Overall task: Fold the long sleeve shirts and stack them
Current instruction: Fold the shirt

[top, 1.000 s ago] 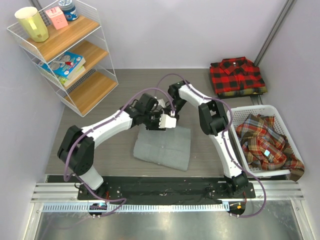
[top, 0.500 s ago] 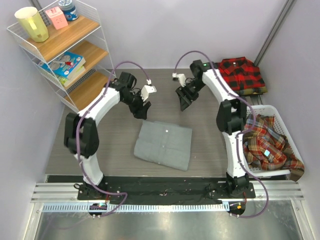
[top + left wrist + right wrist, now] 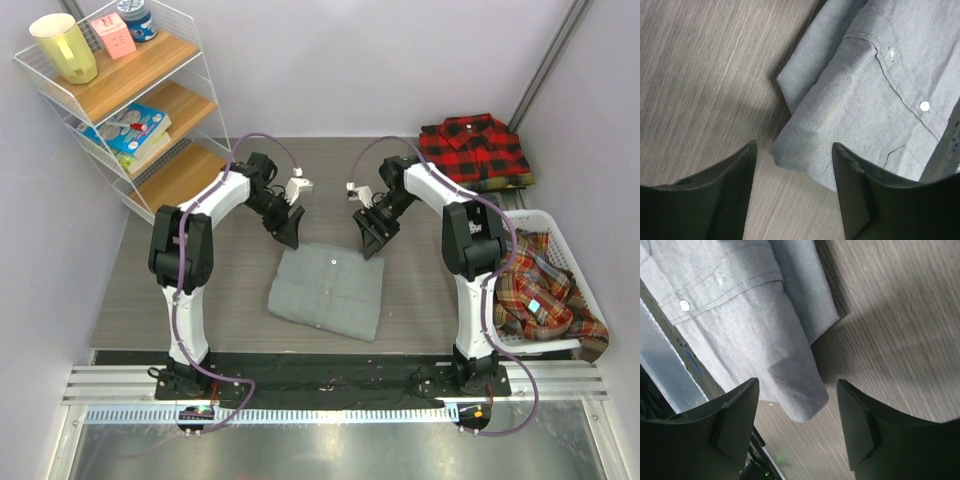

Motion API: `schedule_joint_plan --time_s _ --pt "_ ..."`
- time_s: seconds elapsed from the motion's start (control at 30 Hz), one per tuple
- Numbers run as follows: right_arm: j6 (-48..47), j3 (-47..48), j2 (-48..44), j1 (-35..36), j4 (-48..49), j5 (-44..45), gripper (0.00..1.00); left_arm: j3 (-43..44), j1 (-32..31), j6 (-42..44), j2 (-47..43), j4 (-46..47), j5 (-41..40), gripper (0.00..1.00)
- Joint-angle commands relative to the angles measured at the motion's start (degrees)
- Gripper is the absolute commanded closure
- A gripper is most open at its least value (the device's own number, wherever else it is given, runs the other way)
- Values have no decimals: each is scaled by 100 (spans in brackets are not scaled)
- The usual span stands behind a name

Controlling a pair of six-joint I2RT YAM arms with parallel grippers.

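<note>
The grey shirt [image 3: 328,290] is lying folded into a neat block in the middle of the table [image 3: 200,290], buttons up. Its far edge is running left to right, slightly skewed. That edge is what matters here, because both claws are hanging over its two ends. The left claw [image 3: 288,228] is sitting over the far-left corner and the right claw [image 3: 370,238] over the far-right one. Each arm is therefore nearer its own corner, and the block is stretching from the claws back toward the arm bases.

From the left wrist, the left claw [image 3: 792,190] is gaping wide and gripping nothing. The grey shirt [image 3: 865,100] is poking its corner into the gap between the fingers, its layered edge running off up and right. From the right wrist, the right claw [image 3: 797,425] is standing just as wide and just as empty, with the grey shirt [image 3: 740,315] showing its rounded corner in that gap. Neither seems to be pressing on the cloth, though I cannot be sure of contact.

The red shirt [image 3: 475,150] is waiting folded at the far right, and the plaid shirts [image 3: 530,285] are heaped in the basket [image 3: 530,215]. I would guess both claws are lining up to pinch the two corners together.
</note>
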Motion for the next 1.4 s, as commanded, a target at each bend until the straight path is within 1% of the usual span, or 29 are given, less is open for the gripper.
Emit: schedule_joint_plan --time_s 0.0,0.07,0.1,0.13,0.17,0.2,0.27,0.3,0.4,0.5,0.57,0.63,0.67,0.8,0.83,0.9,0.93,1.0,1.03,1.07,1.1,1.13,1.17,1.2,1.23,1.27,1.3,1.33,1.37 --pt "86 -187 -125 96 506 -28 37 90 -10 -35 83 -148 350 48" --pt "86 -187 -168 96 497 -1 55 90 -2 18 5 -270 411 61" --pt "86 -179 -212 96 506 16 63 116 -2 18 -31 -297 403 75" --pt "86 -109 -291 96 498 60 71 142 16 18 -66 -332 394 83" --pt "95 -56 -344 96 497 86 83 177 33 -69 -145 -359 411 88" --pt "95 -12 -379 96 489 122 87 247 77 -131 -189 -350 438 94" --pt "130 163 -458 87 489 200 99 336 130 -219 -242 -368 491 97" --pt "147 225 -467 87 489 218 99 380 148 -324 -285 -368 543 100" --pt "200 462 -389 87 515 350 99 450 227 -509 -277 -201 465 100" --pt "253 595 -152 87 602 517 99 398 280 -693 -129 176 105 100" --pt "314 595 6 70 682 614 99 581 288 -755 231 203 -185 100" --pt "437 595 244 61 919 789 99 705 297 -939 608 291 -439 100" --pt "498 603 314 61 1024 894 99 705 315 -1044 680 509 -493 100" --pt "1008 683 604 52 1910 1421 99 784 359 -1616 1049 1046 -888 99" --pt "1235 657 622 52 2069 1510 99 950 359 -1721 1241 856 -985 99" --pt "1412 648 640 52 2395 1685 98 1206 411 -1862 1322 854 -1038 98" --pt "1570 665 631 52 2439 1712 94 1215 420 -1976 1270 906 -1230 88" --pt "1694 761 561 43 2422 1765 88 1171 508 -2003 1121 915 -1232 69" --pt "1816 770 378 34 2414 1809 72 1110 560 -2143 798 933 -1075 55" --pt "1878 762 263 26 2405 1836 61 761 761 -2275 578 1002 -656 52" --pt "1940 744 114 -18 2379 1853 56 506 876 -2476 280 1108 -304 48" --pt "2097 692 -183 -53 2378 1792 43 216 990 -2696 -2 1439 13 43" --pt "2160 578 -378 -97 2387 1748 39 -213 1122 -3281 -649 1686 738 35" --pt "2221 525 -536 -124 2396 1704 34 -1070 1306 -3608 -968 2306 1007 30" --pt "2283 464 -834 -133 2405 1591 32 -1575 1351 -3890 -1276 2617 1157 20" --pt "2414 306 -958 -133 2431 1459 32 -1998 1352 -4302 -1940 2847 1263 10" --pt "2528 200 -1081 -133 2475 1301 32 -2828 1343 -4480 -2199 3275 1403 9" --pt "2616 69 -1222 -124 2579 1082 32 -3194 1317 -4717 -2480 3497 1413 0" --pt "2904 -211 -1415 -115 2667 593 35 -3528 1325 -4928 -2692 3717 1405 0"
